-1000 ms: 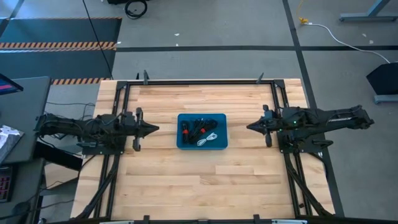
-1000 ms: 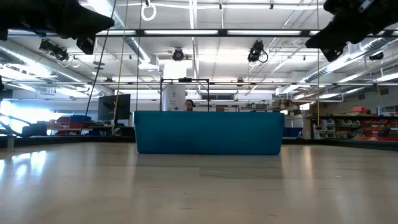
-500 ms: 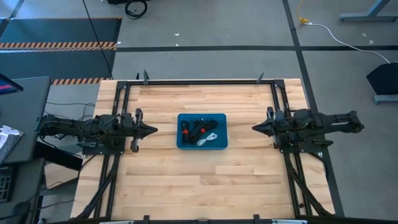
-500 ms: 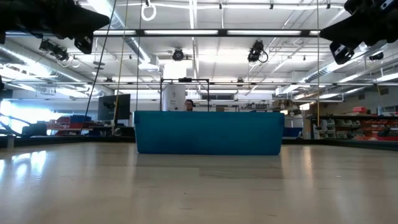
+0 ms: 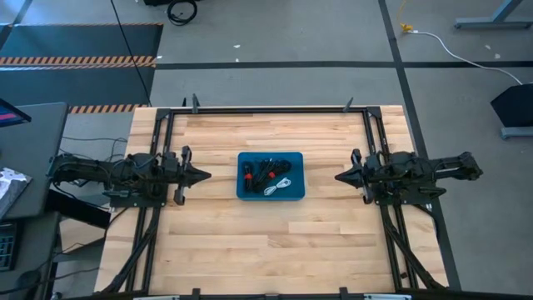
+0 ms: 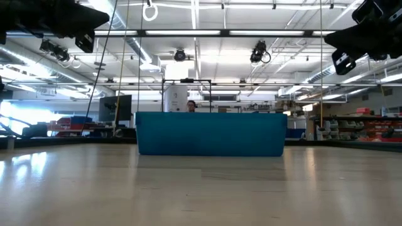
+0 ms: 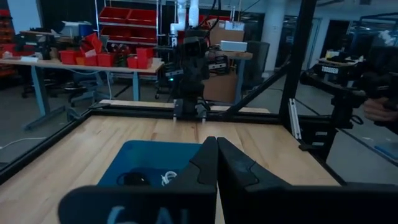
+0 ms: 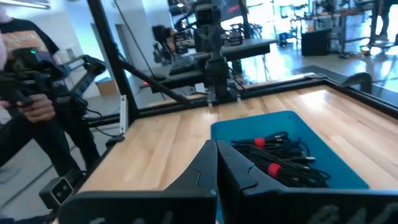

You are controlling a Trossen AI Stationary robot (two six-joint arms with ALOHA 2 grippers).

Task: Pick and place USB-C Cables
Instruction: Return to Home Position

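The blue tray [image 5: 271, 175] sits mid-table and holds the USB-C cables: black bundles [image 5: 265, 169], some with red bands [image 8: 272, 168], and a white one [image 5: 282, 187], all lying on the tray floor. My left gripper [image 5: 208, 174] hovers left of the tray, shut, pointing at it [image 7: 216, 147]. My right gripper [image 5: 336, 177] hovers right of the tray, also shut [image 8: 216, 149]. In the low view only the tray's wall [image 6: 210, 133] shows; the cables are hidden behind it.
Bare wooden tabletop [image 5: 266, 242] surrounds the tray on all sides, bounded by a black metal frame [image 5: 266, 109]. A person [image 8: 28, 99] stands beyond the table's near side holding hand controls; a hand [image 7: 380, 109] shows there too.
My right arm has drawn back a little toward the table's right edge and shifted slightly toward the near edge, its elbow folding in. Its fingers stay shut. The tray and cables have not moved.
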